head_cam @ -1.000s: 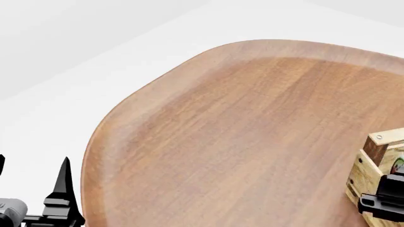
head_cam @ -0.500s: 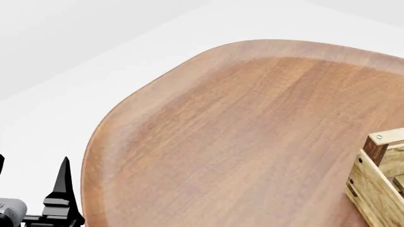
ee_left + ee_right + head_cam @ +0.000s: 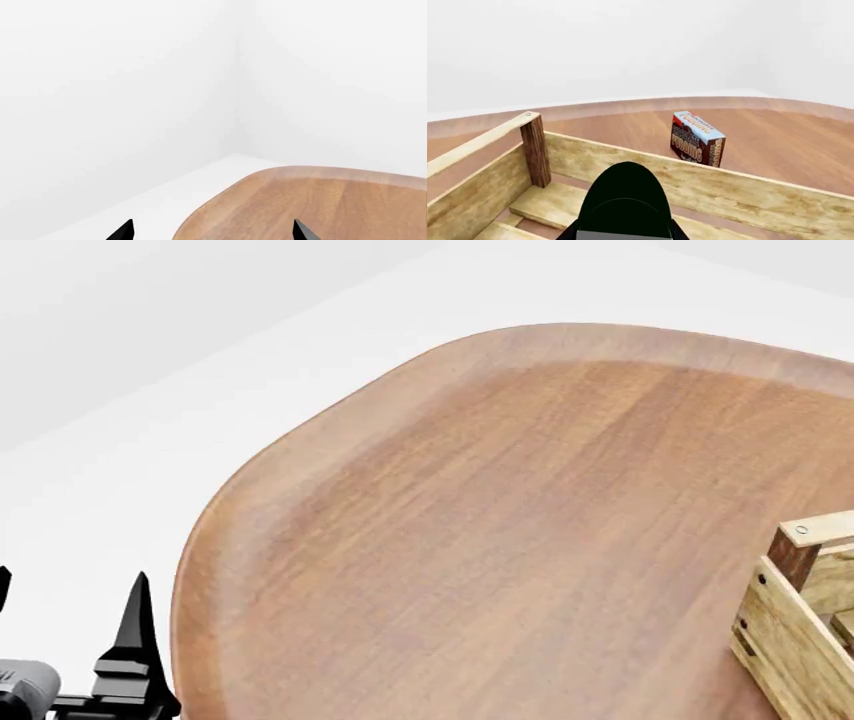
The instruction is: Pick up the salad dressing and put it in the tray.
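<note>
A dark, round-topped bottle with a grey band, the salad dressing [image 3: 626, 195], fills the near part of the right wrist view. My right gripper [image 3: 626, 235] is shut on it, with a dark finger pressed to each side. It hangs over the inside of the tray [image 3: 740, 200], a light-wood crate with a dark corner post [image 3: 535, 150]. In the head view only one corner of the tray [image 3: 790, 640] shows at the right edge, and the right gripper is out of that view. My left gripper [image 3: 67, 640] [image 3: 213, 231] is open and empty beside the table's left edge.
A chocolate pudding box [image 3: 697, 138] stands on the wooden table [image 3: 534, 520] just beyond the tray's far wall. The table has a rounded rim, with white floor and walls around it.
A second ago the right gripper showed in the head view at the tray's near corner; it has since moved out of that view. The left arm has stayed put.
</note>
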Robot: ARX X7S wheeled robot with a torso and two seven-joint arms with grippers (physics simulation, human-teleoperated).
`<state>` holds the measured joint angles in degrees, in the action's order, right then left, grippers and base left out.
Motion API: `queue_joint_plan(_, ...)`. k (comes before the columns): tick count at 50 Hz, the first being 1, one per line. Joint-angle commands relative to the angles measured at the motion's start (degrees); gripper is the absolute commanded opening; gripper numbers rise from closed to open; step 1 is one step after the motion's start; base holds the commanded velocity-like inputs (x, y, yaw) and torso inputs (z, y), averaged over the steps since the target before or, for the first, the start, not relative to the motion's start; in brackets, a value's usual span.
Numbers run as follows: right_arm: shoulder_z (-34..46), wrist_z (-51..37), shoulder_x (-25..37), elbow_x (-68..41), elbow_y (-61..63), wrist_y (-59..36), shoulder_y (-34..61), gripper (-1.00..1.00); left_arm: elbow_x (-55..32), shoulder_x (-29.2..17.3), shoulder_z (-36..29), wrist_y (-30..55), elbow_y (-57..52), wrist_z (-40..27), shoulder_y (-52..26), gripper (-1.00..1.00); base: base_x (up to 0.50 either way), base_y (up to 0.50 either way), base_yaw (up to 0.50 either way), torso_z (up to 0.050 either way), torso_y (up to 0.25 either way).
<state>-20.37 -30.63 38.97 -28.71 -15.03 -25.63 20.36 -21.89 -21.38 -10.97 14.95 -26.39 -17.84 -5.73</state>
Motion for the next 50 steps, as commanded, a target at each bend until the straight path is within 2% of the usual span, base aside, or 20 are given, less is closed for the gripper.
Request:
queue_joint_plan(1,1.46,1.33,-0.13,5.83,-16.73,6.86,6.19,-1.00,0.03,-0.15,-0.24,0.09,-0.02,-0.21,-0.14,1.00,0.00,0.00,0.00,0.000,0.000)
queue_joint_plan(14,2.66,5.33,-1.91,8.08,-33.37,17.56,10.68,-1.00,0.12,-0.41,-0.76,0.12,-0.20,-0.18,-0.30,1.00,0.00,0.00,0.00,0.000,0.000)
queue_joint_plan(19,5.02,6.29,-2.40,11.72,-47.35,25.50,15.72,-1.00,0.11,-0.48,-0.93,0.35,-0.38,-0.29,-0.50,1.00,0.00,0.00,0.00,0.000,0.000)
queue_joint_plan(27,6.92,7.86,-2.97,14.43,-58.89,33.02,20.61,-1.00,0.16,-0.56,-1.06,0.28,-0.28,-0.41,-0.63,1.00,0.00,0.00,0.00,0.002,0.001)
queue_joint_plan(50,2.76,7.93,-4.90,18.28,-59.87,34.46,17.93,-1.00,0.20,-0.71,-1.39,-0.35,0.15,-0.60,-0.37,1.00,0.00,0.00,0.00,0.000,0.000)
